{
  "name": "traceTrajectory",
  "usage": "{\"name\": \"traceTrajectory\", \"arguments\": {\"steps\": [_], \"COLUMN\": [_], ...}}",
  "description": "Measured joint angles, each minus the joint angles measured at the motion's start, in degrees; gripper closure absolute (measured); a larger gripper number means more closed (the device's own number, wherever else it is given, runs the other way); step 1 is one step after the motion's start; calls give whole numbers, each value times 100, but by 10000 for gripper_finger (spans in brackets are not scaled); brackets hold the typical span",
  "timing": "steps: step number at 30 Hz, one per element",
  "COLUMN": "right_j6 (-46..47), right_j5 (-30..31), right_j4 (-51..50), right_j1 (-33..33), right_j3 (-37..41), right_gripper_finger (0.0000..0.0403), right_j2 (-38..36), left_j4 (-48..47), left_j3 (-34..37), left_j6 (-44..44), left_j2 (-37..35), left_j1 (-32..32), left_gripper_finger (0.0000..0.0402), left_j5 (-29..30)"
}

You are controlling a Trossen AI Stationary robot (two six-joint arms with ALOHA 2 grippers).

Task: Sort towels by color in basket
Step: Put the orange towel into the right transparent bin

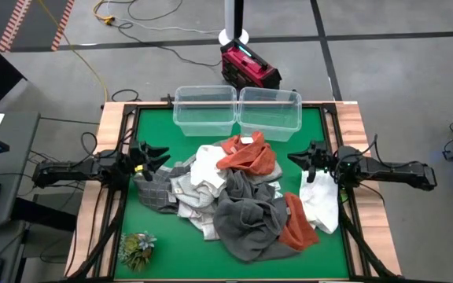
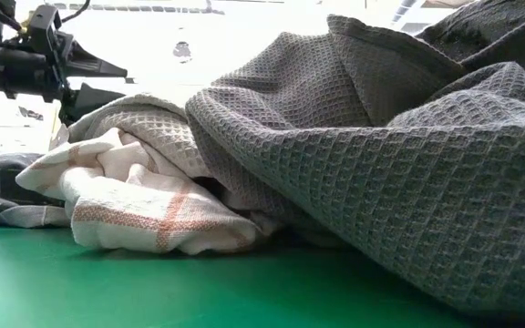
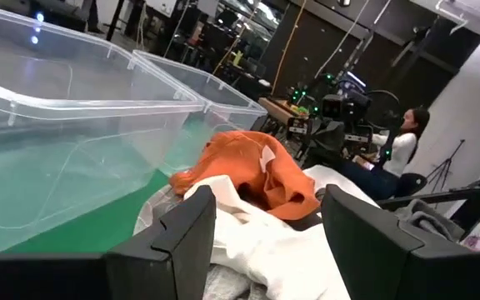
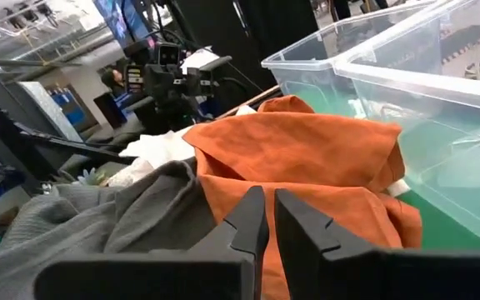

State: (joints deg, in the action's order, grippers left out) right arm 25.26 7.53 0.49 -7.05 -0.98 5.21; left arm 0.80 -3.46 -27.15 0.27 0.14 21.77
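A heap of towels lies in the middle of the green table: a rust orange towel [image 1: 250,156] on top, a dark grey towel [image 1: 246,216] toward the near edge, white towels [image 1: 207,165], a dark checked one [image 1: 154,189]. A second rust orange towel [image 1: 297,224] and a white towel [image 1: 321,200] lie at the right. My left gripper [image 1: 157,156] [image 3: 269,204] hovers open at the heap's left edge, facing the white and orange cloth. My right gripper [image 1: 293,157] [image 4: 269,200] is shut, just right of the orange towel [image 4: 307,158].
Two clear plastic bins [image 1: 205,110] [image 1: 270,112] stand side by side at the far edge. A small green plant [image 1: 136,248] sits at the near left corner. The low view is filled by the dark grey towel [image 2: 381,155] and a white striped one [image 2: 144,205].
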Motion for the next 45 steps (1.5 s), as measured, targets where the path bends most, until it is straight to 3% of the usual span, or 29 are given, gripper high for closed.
{"name": "traceTrajectory", "arguments": {"steps": [8, 15, 22, 25, 29, 38, 45], "right_j6": [428, -569, -1682, -2153, -2777, -3611, -3976], "right_j5": [2, -532, -159, -153, -138, -120, -144], "right_j4": [237, 408, 399, 367, -63, -926, -586], "right_j1": [33, 180, 306, 283, 185, -63, -152], "right_j3": [20, -283, -901, -1380, -2235, -3887, -4284], "right_gripper_finger": [344, 344, 344, 335, 290, 118, 77], "right_j2": [0, 100, 1381, 2181, 3265, 5725, 7010], "left_j4": [13, 3, 270, 702, 552, 87, -36], "left_j3": [0, -2, 9, -91, -451, -1209, -1626], "left_j6": [-160, -734, -161, 157, 424, 1026, 1304], "left_j2": [0, 0, 11, 13, 80, 1315, 2263], "left_j1": [4, 4, 15, 13, 13, 11, 11], "left_gripper_finger": [193, 193, 193, 193, 193, 194, 194], "left_j5": [280, 251, 439, -3, -188, -220, -217]}}
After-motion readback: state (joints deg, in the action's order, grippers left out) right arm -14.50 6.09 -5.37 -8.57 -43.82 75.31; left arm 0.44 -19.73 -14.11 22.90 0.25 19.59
